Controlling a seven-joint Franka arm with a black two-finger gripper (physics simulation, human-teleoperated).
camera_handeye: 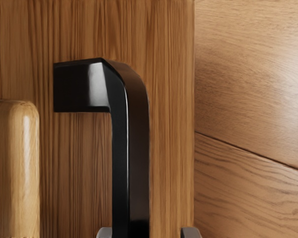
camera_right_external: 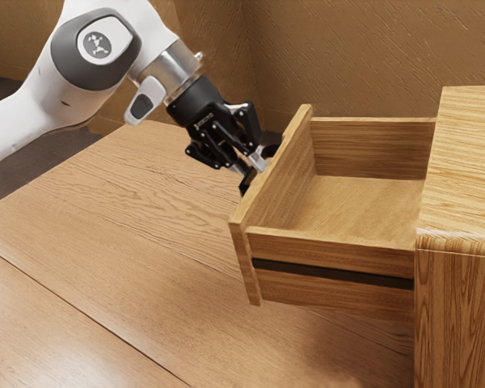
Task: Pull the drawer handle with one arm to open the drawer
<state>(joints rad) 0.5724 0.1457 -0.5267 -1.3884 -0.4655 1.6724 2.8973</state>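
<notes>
Your pincer (camera_right_external: 255,166) sits close against the outer face of the drawer front. Neither view shows whether it is clamped on the handle or only hooked around it, so treat the hold as unproven. That is where I judge the main risk to lie: if the pull drifts off the line of the drawer's travel, toward 12 or 6 o'clock in the exterior view, the glossy bar could slide out of the pincer and leave you pulling on nothing. A skewed pull could also rack the drawer in its runners and bind it. The drawer has not yet met the end of its travel, and a pull along its line can still open it further. In the wrist view, the black handle (camera_handeye: 131,148) runs straight out from just under the hand and bends over at its far end to meet the wooden drawer front (camera_handeye: 64,163), so it is right at the pincer rather than beside it. In the exterior view, the drawer (camera_right_external: 331,255) stands well out of the cabinet (camera_right_external: 461,242), and its open box stretches from the pincer toward 3 and 4 o'clock. The arm leads away toward 10 o'clock above the worktop (camera_right_external: 121,242).
</notes>
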